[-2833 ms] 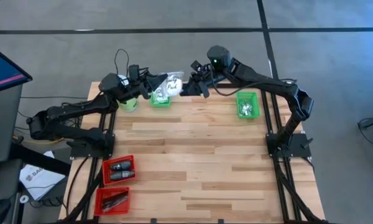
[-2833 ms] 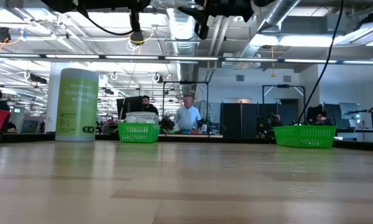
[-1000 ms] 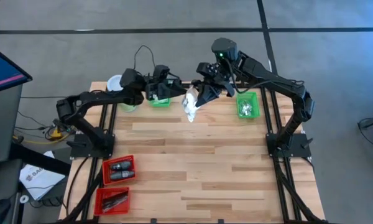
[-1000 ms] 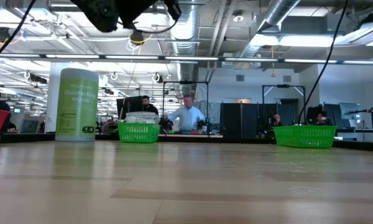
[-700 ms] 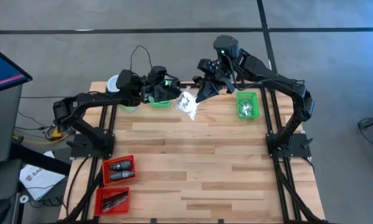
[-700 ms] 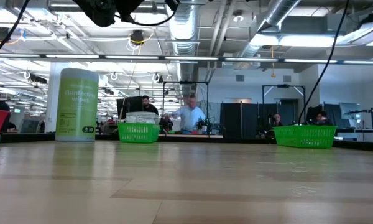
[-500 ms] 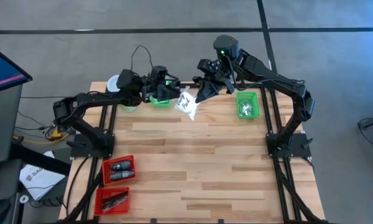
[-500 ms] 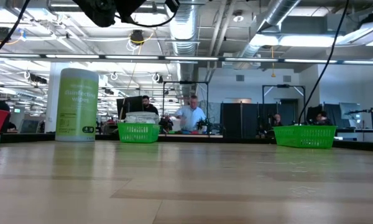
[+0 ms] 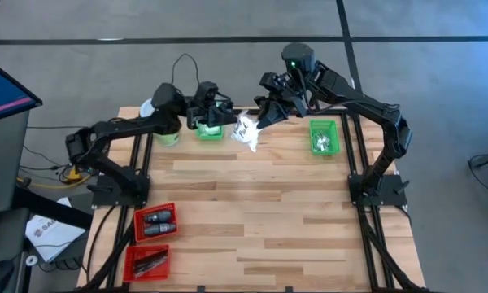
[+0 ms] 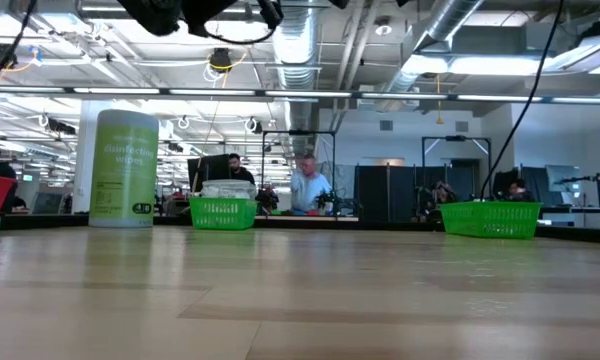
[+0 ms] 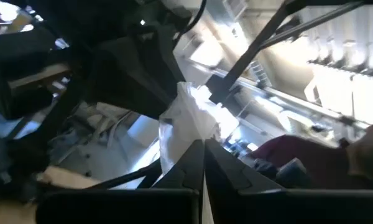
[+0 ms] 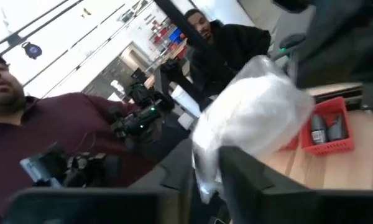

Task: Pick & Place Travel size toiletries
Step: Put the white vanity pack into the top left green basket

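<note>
A white crinkly packet with black print [image 9: 246,130], one of the travel size toiletries, hangs in the air over the table's far edge, between my two grippers. My left gripper [image 9: 230,124] comes at it from the table's left and is shut on it [image 11: 203,152]. My right gripper [image 9: 260,122] stands on the packet's right side. Its fingers [image 12: 174,171] are a little apart around the packet's other end [image 12: 206,168]. Small silvery pieces lie in the right green basket [image 9: 324,137]. My left gripper pinches an edge of the white packet [image 11: 196,134] between its two fingers, coming about level from the table's left. The packet stands up past the fingertips, clear of the table. My right gripper's fingers flank the packet's other end [image 12: 205,158]; whether they touch it I cannot tell.
A second green basket [image 9: 210,131] and a light-green canister [image 9: 169,135] stand at the far left, under my left arm. Two red baskets [image 9: 154,222] with dark pieces sit at the near left corner. People stand in the room beyond the table.
My left gripper has reached toward the table's right and taken hold of the packet, which hung down below my right gripper. The packet's hanging end has swung up toward my left gripper. My right gripper has drawn a little up and toward the table's right.
</note>
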Tool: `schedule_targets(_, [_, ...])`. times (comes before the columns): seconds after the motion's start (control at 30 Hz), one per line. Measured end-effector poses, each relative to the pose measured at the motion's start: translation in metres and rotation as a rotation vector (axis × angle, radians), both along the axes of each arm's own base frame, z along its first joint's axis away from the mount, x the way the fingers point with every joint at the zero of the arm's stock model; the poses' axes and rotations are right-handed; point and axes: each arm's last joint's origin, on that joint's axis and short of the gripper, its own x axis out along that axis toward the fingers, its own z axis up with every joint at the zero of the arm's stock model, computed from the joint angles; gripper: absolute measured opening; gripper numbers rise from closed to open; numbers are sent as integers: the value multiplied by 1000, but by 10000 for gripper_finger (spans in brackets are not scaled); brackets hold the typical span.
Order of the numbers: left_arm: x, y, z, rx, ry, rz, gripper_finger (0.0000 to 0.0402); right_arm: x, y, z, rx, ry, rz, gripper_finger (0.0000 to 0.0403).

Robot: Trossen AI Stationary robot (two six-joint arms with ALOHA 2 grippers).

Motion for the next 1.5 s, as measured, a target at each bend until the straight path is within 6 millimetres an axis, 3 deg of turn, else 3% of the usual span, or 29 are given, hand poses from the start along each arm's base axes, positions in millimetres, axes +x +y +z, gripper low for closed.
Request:
schedule_targets(0.27, [-31,21,28,120,164,126,0,-26,-19,14,-22,-30,-102,233])
schedule_targets(0.43, [-45,41,19,146,304,205,0,-39,-32,16,-17,-16,-158,286])
schedule_targets(0.67, [-49,64,-28,186,569,281,0,-56,-37,12,-27,27,-189,296])
schedule_targets(1.07, [-52,90,-108,329,1093,373,0,-56,-25,-4,-75,97,-179,296])
schedule_targets(1.27, [-56,93,-117,524,1238,436,0,-54,-22,-4,-83,94,-167,296])
schedule_targets(1.5, [-58,103,-98,689,1279,470,0,-54,-21,-5,-87,93,-165,296])
